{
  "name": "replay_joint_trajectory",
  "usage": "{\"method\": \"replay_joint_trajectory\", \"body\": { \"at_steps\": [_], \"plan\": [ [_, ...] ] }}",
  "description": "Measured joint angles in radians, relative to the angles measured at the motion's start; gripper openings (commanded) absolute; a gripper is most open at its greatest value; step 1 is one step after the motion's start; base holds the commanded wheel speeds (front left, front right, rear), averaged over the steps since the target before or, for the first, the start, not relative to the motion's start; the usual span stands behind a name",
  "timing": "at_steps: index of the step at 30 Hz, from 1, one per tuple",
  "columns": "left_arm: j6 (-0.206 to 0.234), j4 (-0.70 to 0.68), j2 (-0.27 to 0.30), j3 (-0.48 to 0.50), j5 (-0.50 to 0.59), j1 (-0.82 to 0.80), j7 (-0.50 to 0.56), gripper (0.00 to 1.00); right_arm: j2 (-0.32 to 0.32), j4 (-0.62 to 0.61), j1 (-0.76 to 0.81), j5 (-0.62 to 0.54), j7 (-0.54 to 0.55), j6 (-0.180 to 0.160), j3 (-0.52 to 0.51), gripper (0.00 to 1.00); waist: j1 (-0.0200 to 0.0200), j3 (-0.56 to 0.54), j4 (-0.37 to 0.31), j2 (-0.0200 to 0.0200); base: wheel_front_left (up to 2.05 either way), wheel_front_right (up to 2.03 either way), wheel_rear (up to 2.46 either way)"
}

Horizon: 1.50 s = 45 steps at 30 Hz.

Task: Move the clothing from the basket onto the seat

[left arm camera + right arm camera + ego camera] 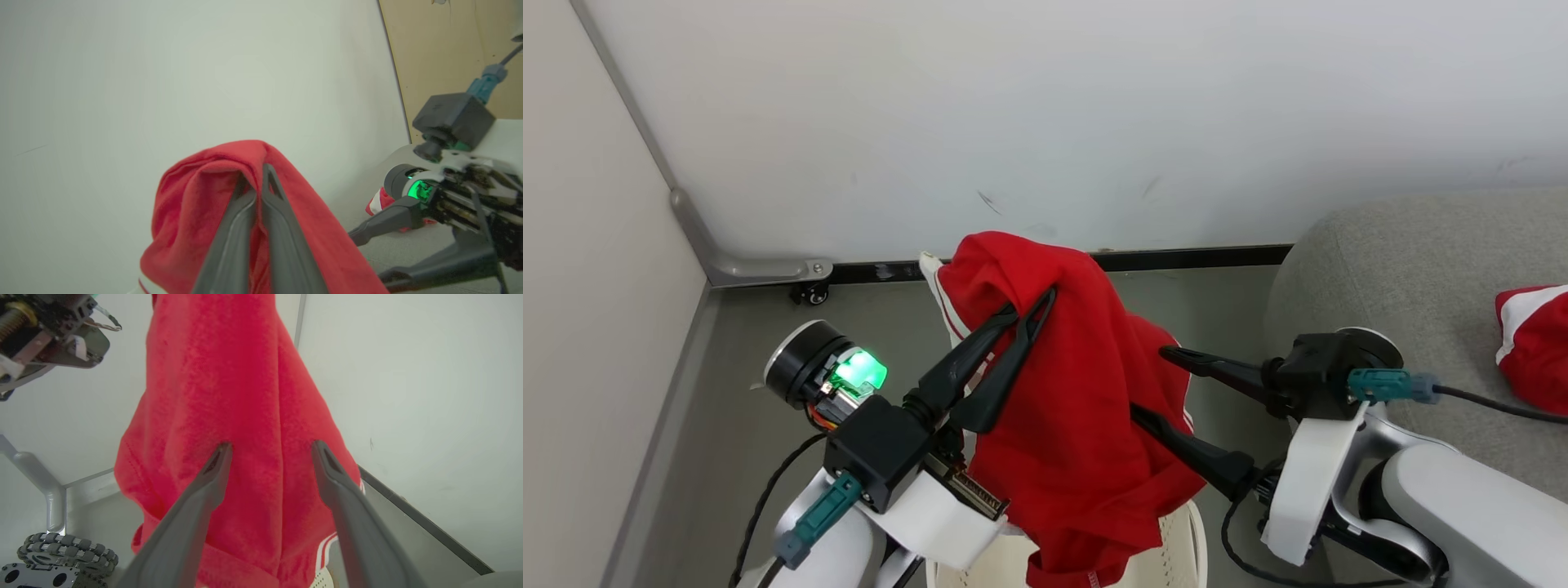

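My left gripper point(1036, 304) clamps the clothing point(1078, 425) at its top fold; my right gripper point(1150, 382) stands spread. Fabric looks soft, light, limp: grip bunched folds.

My left gripper point(1033, 314) holds the hanging garment point(1086, 408) straight above the basket point(1186, 543). My right gripper point(1150, 382) is up right of the basket, at the cloth's edge. The seat point(1421, 269) lies right of the basket, second garment point(1531, 343) on it. The wall point(1094, 122) stands behind the basket.
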Motion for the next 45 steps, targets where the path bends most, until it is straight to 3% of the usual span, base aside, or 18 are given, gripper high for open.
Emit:
{"method": "replay_joint_trajectory", "body": {
  "at_steps": [16, 25, 26, 27, 28, 29, 36, 38, 45],
  "plan": [
    [-0.005, -0.021, 0.018, -0.08, -0.017, -0.035, 0.0, 0.0, -0.013, -0.087, -0.13, 0.181, 0.021, 0.0, 0.155, 1.0, 0.0, 0.009, 0.016, 0.0, 0.0, 0.0, 0.0],
    [-0.005, -0.022, 0.015, -0.106, -0.033, -0.039, 0.0, 0.0, -0.021, -0.086, -0.188, 0.187, 0.006, 0.0, 0.204, 1.0, 0.0, 0.013, 0.018, 0.0, 0.0, 0.0, 0.0],
    [-0.005, -0.022, 0.014, -0.109, -0.036, -0.039, 0.0, 0.0, -0.021, -0.083, -0.197, 0.187, 0.002, 0.0, 0.213, 0.96, 0.0, 0.013, 0.018, 0.0, 0.0, 0.0, 0.0],
    [-0.005, -0.022, 0.013, -0.111, -0.036, -0.04, 0.0, 0.0, -0.019, -0.081, -0.199, 0.187, -0.005, 0.0, 0.215, 0.84, 0.0, 0.014, 0.018, 0.0, 0.0, 0.0, 0.0],
    [-0.005, -0.022, 0.013, -0.115, -0.037, -0.042, 0.0, 0.0, -0.018, -0.076, -0.203, 0.186, -0.012, 0.0, 0.222, 0.6, 0.0, 0.014, 0.018, 0.0, 0.0, 0.0, 0.0],
    [-0.005, -0.021, 0.013, -0.12, -0.04, -0.047, 0.0, 0.0, -0.017, -0.068, -0.213, 0.186, -0.015, 0.0, 0.233, 0.47, 0.0, 0.014, 0.018, 0.0, 0.0, 0.0, 0.0],
    [-0.005, -0.01, 0.01, -0.141, -0.072, -0.057, 0.0, 0.0, 0.008, -0.022, -0.239, 0.167, -0.064, 0.0, 0.275, 0.22, 0.0, 0.014, 0.018, 0.0, 0.0, 0.0, 0.0],
    [-0.005, 0.0, 0.009, -0.142, -0.081, -0.057, 0.0, 0.0, 0.014, -0.012, -0.24, 0.166, -0.079, 0.0, 0.284, 0.01, 0.0, 0.014, 0.017, 0.0, 0.0, 0.0, 0.0],
    [-0.008, 0.063, 0.021, -0.116, -0.11, -0.055, 0.0, 0.0, 0.027, 0.01, -0.258, 0.166, -0.126, 0.0, 0.317, 0.0, 0.0, 0.009, 0.013, 0.0, 0.0, 0.0, 0.0]
  ]
}}
